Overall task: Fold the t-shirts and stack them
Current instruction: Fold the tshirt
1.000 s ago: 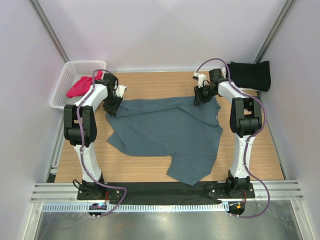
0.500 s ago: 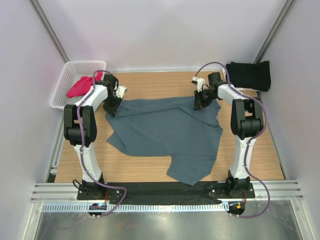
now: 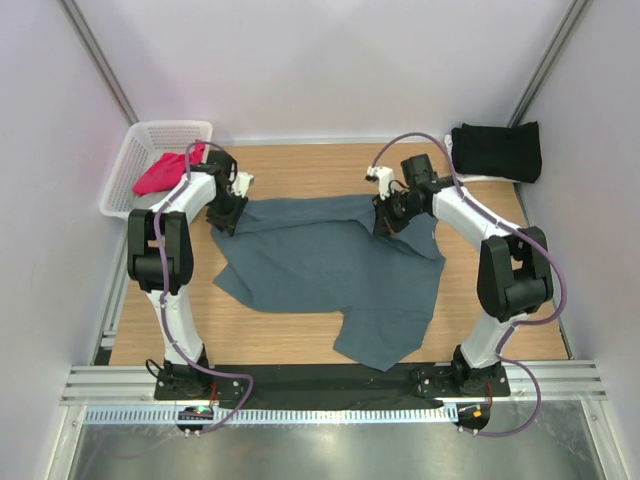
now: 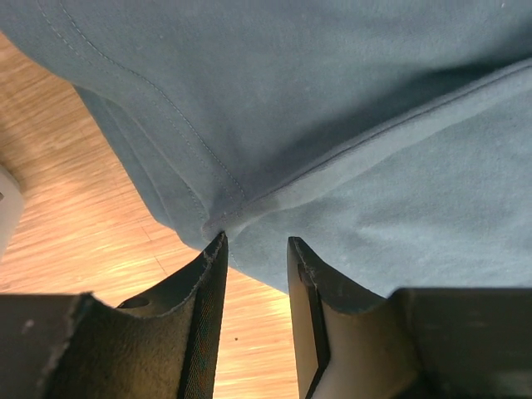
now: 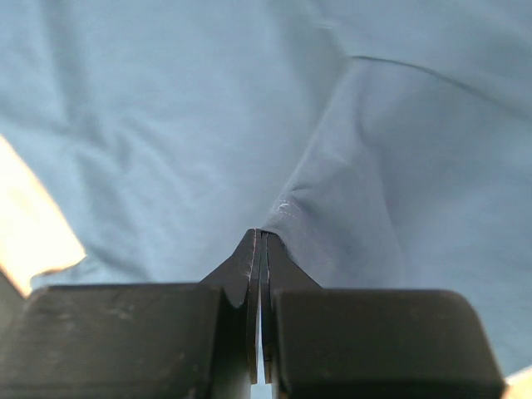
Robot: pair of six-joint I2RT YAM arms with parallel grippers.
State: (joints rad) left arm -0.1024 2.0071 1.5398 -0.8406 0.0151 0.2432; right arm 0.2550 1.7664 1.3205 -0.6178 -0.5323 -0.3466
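The slate blue-grey t-shirt [image 3: 330, 270] lies spread and crumpled across the middle of the table. My left gripper [image 3: 226, 222] is at its upper-left edge. In the left wrist view the left gripper [image 4: 256, 241] is open, with its tips at the hem of the blue-grey t-shirt [image 4: 332, 108] and bare wood between the fingers. My right gripper [image 3: 385, 222] is over the shirt's upper-right part. In the right wrist view the right gripper [image 5: 263, 233] is shut on a raised pinch of the blue-grey cloth [image 5: 166, 125]. A black t-shirt [image 3: 498, 150] lies folded at the back right.
A white mesh basket [image 3: 150, 130] stands at the back left with a magenta-pink t-shirt [image 3: 160, 172] inside it. Walls close the table in on three sides. Bare wood [image 3: 500, 300] shows to the right of the shirt.
My right gripper has moved left and toward the near edge, lifting a fold of the shirt's upper-right part. The left arm has barely shifted.
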